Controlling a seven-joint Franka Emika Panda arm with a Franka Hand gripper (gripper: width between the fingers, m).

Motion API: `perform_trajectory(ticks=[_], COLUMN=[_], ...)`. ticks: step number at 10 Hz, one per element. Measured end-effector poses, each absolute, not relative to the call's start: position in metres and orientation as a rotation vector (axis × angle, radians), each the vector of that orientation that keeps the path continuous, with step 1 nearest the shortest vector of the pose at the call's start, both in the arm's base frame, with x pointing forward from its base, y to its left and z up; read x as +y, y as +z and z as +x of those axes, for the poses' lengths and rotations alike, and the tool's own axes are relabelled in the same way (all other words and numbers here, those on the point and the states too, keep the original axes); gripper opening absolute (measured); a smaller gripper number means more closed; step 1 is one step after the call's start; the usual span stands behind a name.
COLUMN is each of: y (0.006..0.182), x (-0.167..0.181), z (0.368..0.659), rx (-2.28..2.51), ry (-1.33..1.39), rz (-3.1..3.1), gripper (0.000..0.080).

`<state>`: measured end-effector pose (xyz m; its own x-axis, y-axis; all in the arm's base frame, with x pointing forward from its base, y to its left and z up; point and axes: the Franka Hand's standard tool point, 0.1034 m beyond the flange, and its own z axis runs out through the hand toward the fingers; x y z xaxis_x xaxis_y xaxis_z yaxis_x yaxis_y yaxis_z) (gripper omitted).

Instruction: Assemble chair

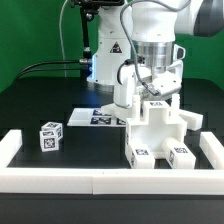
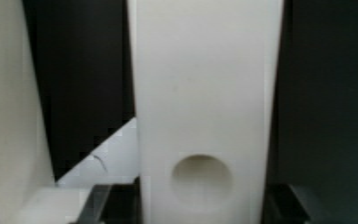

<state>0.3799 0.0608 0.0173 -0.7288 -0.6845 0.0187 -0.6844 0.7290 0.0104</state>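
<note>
As the arm (image 1: 150,30) hangs over the exterior view's right half of the black tabletop (image 1: 30,105), the tool (image 1: 155,88) sits low behind the partly built chair assembly (image 1: 160,125). That assembly is white, w/ marker tags on its front blocks, and stands near the front rail (image 1: 100,180), a low white fence along the tabletop edge.

Wrist view: a tall white plank (image 2: 202,90) fills the middle, w/ a rounded slot near its lower end. Dark fingers (image 2: 108,205) press against both its edges, so the tool is closed on the plank. Another white surface shows beside it, too blurred to ID.

A small tagged block (image 1: 50,135) lies loose at the exterior view's left, well apart from the assembly. The marker board (image 1: 100,117) lies flat btwn block and assembly, a bit further back.
</note>
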Motion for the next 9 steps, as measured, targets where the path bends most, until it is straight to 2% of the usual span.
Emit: perform_trajectory(ticks=[4, 5, 6, 7, 8, 9], y=[0.0149, 0.0149, 0.0149, 0.0149, 0.0149, 0.0149], x=[0.0674, 0.0674, 0.0674, 0.0674, 0.0674, 0.0674], z=[0.3796, 0.3796, 0.3796, 0.3796, 0.3796, 0.3796], rx=[-2.92, -2.92, -2.92, -2.92, -2.92, -2.92], ry=[0.009, 0.009, 0.009, 0.009, 0.009, 0.009], rz=[1.111, 1.111, 1.111, 1.111, 1.111, 1.111], gripper=[0.0286, 0.0384, 0.0384, 0.0529, 0.0611, 0.0611])
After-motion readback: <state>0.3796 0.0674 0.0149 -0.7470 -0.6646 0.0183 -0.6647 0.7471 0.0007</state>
